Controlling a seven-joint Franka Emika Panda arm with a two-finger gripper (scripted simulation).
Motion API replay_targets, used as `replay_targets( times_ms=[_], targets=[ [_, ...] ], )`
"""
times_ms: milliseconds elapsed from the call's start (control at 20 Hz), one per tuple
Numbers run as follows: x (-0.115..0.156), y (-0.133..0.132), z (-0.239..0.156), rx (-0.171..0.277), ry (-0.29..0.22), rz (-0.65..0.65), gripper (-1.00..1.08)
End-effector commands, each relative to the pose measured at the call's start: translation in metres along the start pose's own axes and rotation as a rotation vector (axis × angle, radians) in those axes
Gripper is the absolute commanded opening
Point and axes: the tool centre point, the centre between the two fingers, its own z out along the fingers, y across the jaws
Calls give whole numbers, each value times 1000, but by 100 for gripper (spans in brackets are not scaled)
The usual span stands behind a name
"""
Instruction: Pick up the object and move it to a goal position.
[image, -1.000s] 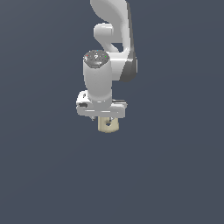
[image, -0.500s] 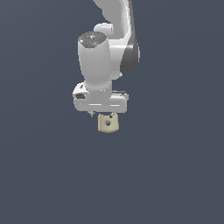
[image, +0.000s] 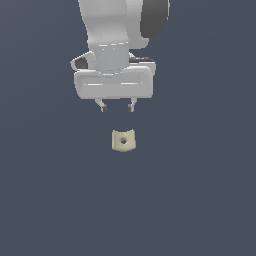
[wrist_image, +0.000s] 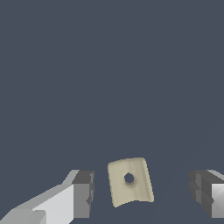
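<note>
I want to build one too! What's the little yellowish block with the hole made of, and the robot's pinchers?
The block looks like matte plastic or unpainted wood: pale beige, dull, no shine; a render can't settle which. The gripper looks like smooth white hard plastic or painted metal, with darker grey fingertips, perhaps rubbery pads.

Flat, even, dim simulator light; sharp renders, no cast shadows, glare or blur.

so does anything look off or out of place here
Nothing looks damaged or spilled. The beige block sits apart from the gripper, below it in the exterior view, and the jaws are spread wide with nothing between them. In the wrist view the block looks slightly tilted between the fingers.
</note>
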Motion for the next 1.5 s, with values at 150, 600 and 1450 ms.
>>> replay_targets(
  times_ms=[150, 600, 1450],
  targets=[
    [13, -21, -87, 21, 120, 12, 68],
    [7, -70, -207, -8, 289, 0, 68],
    [-37, -203, -259, -241, 431, -83, 68]
  ],
)
